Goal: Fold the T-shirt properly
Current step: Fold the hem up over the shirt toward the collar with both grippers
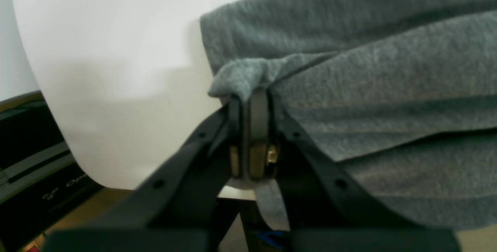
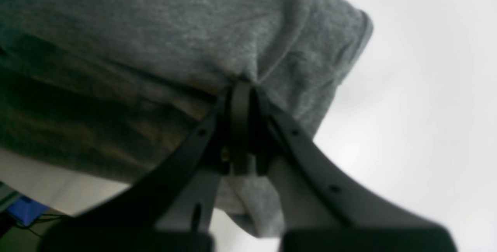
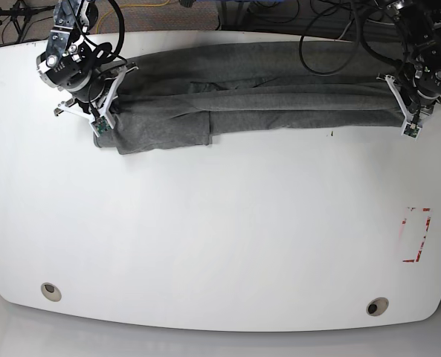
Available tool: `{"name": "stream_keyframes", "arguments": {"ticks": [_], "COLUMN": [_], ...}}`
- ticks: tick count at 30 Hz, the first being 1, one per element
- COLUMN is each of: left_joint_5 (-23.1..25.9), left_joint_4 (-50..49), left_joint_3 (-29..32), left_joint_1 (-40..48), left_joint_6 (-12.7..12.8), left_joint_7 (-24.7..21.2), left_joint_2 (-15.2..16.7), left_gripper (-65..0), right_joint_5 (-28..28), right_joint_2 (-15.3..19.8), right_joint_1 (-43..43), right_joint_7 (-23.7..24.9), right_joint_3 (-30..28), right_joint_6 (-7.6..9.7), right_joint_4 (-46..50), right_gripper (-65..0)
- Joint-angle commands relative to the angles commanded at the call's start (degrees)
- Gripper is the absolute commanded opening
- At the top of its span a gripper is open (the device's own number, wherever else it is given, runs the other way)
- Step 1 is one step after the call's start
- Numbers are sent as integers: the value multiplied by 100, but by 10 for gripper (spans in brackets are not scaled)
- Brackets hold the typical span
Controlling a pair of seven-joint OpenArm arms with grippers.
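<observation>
The dark heather-grey T-shirt (image 3: 257, 89) lies stretched in a long band across the far side of the white table (image 3: 220, 223), folded lengthwise with a sleeve flap (image 3: 161, 126) hanging toward the front at its left end. My left gripper (image 1: 252, 96) is shut on a bunched edge of the shirt (image 1: 369, 89) at the band's right end in the base view (image 3: 400, 104). My right gripper (image 2: 242, 89) is shut on a pinched fold of the shirt (image 2: 155, 30) at the band's left end in the base view (image 3: 105, 111).
Cables and dark floor (image 3: 205, 15) lie beyond the table's far edge. A red-marked rectangle (image 3: 416, 234) is at the right front of the table. Two round holes (image 3: 50, 291) sit near the front edge. A black device (image 1: 35, 166) stands below the table edge.
</observation>
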Motion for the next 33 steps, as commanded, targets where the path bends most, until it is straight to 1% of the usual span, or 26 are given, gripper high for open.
{"name": "stream_keyframes", "arguments": {"ticks": [1,5,6,7,8,10,13,17,21,24,28,30,32,33], "left_joint_5": [0,0,0,9,9,9,0,0,-9,-9,0,0,18,9], "left_joint_4": [0,-9,-9,0,9,18,79,281,554,598,484,378,334,308], "left_joint_3": [0,70,88,149,176,211,220,281,440,431,316,176,26,-18], "left_joint_1": [0,0,0,-9,-9,-18,-53,-246,-448,-624,-668,-607,-510,-440], "left_joint_6": [0,0,0,0,0,0,0,0,0,0,0,0,0,0], "left_joint_7": [0,0,0,0,0,0,0,62,615,835,835,835,835,835], "left_joint_2": [0,0,0,0,0,0,0,35,44,62,70,149,176,176], "left_gripper": [-550,-403,-379,-332,-303,-283,-285,-283,-283,-283,-283,-285,-289,-301], "right_joint_5": [0,26,26,35,35,44,255,782,1477,1732,1635,1486,1284,1196], "right_joint_2": [-9,-141,-167,-202,-211,-237,-246,-246,-220,-229,-308,-448,-492,-510], "right_joint_1": [0,0,9,26,44,53,193,360,484,571,563,536,501,466], "right_joint_7": [0,0,0,0,0,18,35,35,35,35,35,35,35,35], "right_joint_3": [0,9,9,9,9,0,9,176,369,378,352,352,352,352], "right_joint_6": [0,0,0,0,0,0,0,0,0,0,0,0,0,0], "right_joint_4": [0,9,9,9,9,18,26,9,-9,-26,-62,-167,-255,-290], "right_gripper": [-515,-322,-292,-233,-205,-184,-184,-184,-184,-184,-192,-244,-335,-376]}}
